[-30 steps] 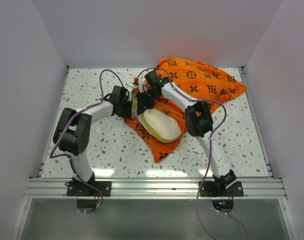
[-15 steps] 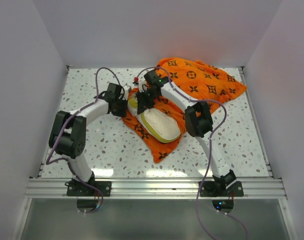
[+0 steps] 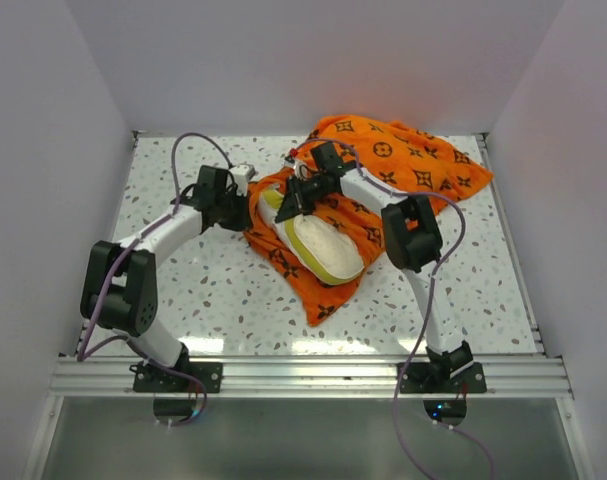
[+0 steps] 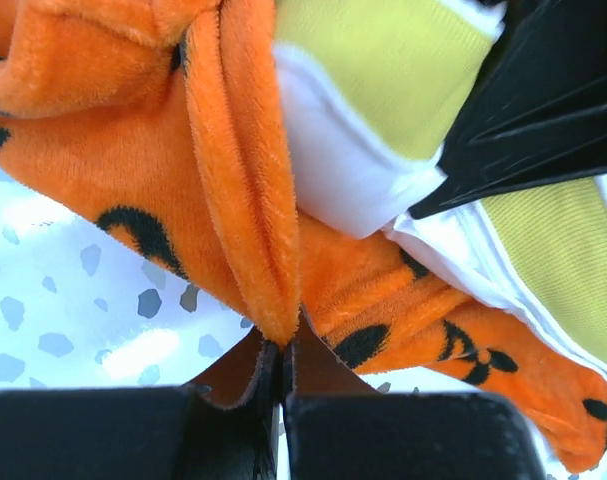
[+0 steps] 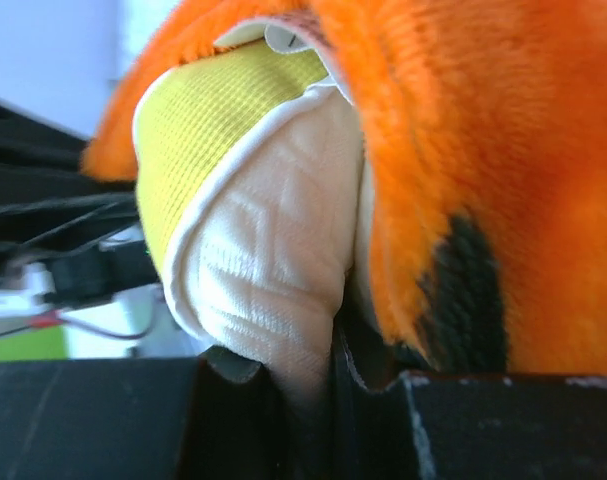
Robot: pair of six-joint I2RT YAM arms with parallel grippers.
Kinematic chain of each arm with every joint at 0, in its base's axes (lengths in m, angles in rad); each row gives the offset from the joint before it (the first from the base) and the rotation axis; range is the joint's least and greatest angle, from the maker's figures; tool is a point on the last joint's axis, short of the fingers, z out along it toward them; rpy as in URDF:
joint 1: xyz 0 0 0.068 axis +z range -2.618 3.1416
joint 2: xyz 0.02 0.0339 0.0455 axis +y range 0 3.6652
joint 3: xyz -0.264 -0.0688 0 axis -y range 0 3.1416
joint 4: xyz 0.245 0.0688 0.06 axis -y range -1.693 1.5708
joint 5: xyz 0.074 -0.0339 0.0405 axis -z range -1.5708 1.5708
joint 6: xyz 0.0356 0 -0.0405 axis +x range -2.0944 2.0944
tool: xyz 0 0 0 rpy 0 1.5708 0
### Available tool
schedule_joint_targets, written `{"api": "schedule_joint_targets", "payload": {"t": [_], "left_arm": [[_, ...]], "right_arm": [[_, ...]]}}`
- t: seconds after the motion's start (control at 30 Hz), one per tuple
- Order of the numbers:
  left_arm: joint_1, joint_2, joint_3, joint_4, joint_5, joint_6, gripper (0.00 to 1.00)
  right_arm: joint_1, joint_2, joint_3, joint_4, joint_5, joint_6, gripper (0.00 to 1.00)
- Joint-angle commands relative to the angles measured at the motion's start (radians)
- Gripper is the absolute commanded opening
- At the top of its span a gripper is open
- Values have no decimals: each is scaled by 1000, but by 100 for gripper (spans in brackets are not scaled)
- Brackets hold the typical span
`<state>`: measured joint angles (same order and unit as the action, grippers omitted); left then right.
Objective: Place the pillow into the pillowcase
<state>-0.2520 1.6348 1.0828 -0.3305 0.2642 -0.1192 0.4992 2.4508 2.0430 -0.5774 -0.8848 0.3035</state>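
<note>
The orange pillowcase with dark brown motifs lies across the table's middle and back right. The cream pillow with its yellow band lies tilted on the case's near part, its far end at the case's opening. My left gripper is shut on the pillowcase's edge, pinching a fold of orange fabric. My right gripper is shut on the pillow's far corner, with orange fabric draped beside it. The right gripper's finger shows in the left wrist view, against the pillow's yellow band.
The speckled white table is enclosed by white walls at the left, back and right. A metal rail runs along the near edge with both arm bases. Purple cables loop above both arms.
My left gripper has lifted the pillowcase edge. My right gripper has moved up a little with the pillow's corner, and the pillow has tilted up.
</note>
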Motion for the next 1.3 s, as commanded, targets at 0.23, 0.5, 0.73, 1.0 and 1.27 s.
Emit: {"api": "schedule_joint_targets", "payload": {"t": [0.23, 0.5, 0.73, 1.0, 1.27], "left_arm": [[85, 43, -1, 88, -20, -63, 0], [94, 137, 97, 177, 36, -60, 0], [88, 50, 20, 387, 247, -163, 20], [17, 3, -21, 418, 132, -209, 54], [-102, 149, 20, 418, -258, -318, 82]], "right_arm": [[-77, -66, -385, 1628, -324, 1389, 0], [-82, -18, -340, 2035, -273, 1803, 0], [-82, -16, -363, 1964, -261, 1748, 0], [-71, -9, -349, 1946, -243, 1734, 0], [-70, -26, -354, 1944, -237, 1734, 0]]}}
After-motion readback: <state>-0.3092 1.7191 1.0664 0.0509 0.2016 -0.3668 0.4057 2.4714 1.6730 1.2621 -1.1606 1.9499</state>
